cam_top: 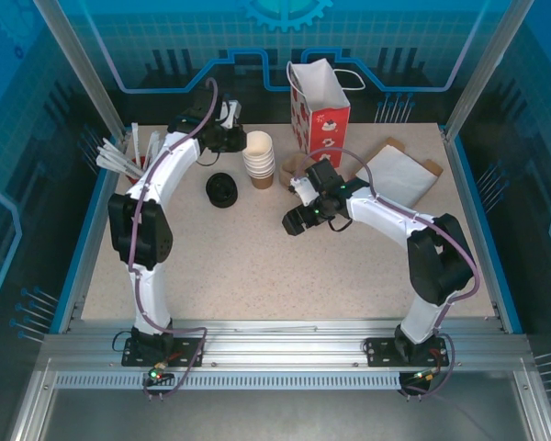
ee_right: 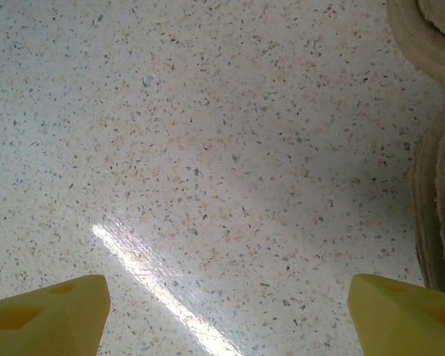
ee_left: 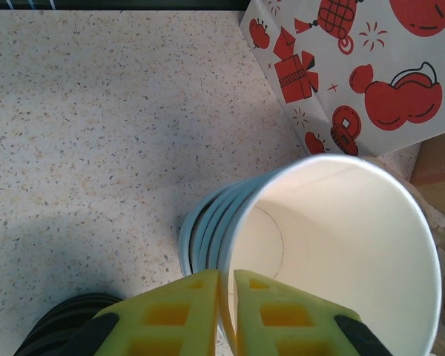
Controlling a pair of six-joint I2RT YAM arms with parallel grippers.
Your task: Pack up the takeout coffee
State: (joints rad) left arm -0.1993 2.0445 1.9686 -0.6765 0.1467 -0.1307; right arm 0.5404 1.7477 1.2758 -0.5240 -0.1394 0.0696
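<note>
Left gripper (ee_left: pixel 227 282) pinching near rim of top cup (ee_left: pixel 341 245) on cup stack (ee_left: pixel 200 230); right gripper (ee_right: pixel 226 308) hanging wide open over speckled table (ee_right: pixel 208 133).

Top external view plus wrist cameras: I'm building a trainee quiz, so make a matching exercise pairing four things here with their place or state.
1. cup stack
2. black lid
3. red-and-white bag
4. right gripper

A. open above the bare table
B. standing upright at the far edge
C. lying flat, left of the cups
D. top rim pinched by the left gripper

Pairs: 1-D, 2-C, 3-B, 4-A.
</note>
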